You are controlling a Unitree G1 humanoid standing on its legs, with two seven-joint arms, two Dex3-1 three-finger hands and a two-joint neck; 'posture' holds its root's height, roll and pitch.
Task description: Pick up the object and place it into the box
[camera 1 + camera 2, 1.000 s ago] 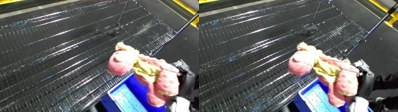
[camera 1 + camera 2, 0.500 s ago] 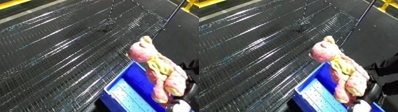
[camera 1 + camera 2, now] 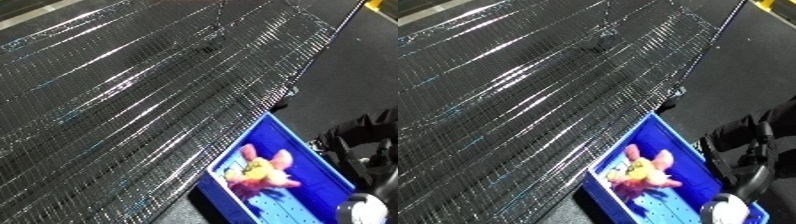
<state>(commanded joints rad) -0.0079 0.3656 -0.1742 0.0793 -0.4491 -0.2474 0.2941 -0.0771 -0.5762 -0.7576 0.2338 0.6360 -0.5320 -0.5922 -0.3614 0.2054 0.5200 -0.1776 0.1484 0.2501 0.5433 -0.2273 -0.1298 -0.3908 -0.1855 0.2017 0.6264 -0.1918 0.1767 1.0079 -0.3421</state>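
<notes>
A pink and yellow plush toy [image 3: 258, 172] lies inside the blue bin [image 3: 311, 155], which stands on the floor against the edge of the wire mesh table. My right hand [image 3: 749, 137] is black and sits at the right edge of the view, just beyond the bin's right wall. It is apart from the toy, its fingers are relaxed and it holds nothing. A white part of the forearm [image 3: 364, 209] shows at the bottom right corner. My left hand shows in neither view.
The black wire mesh table [image 3: 151, 85] fills the left and middle of the view, its edge running diagonally down to the bin. Dark floor [image 3: 355, 65] lies to the right, with a yellow line [image 3: 382, 6] at the top right corner.
The toy was in my right hand above the bin's edge; now it lies in the bin and the hand has let go and drawn back right. The camera has shifted too.
</notes>
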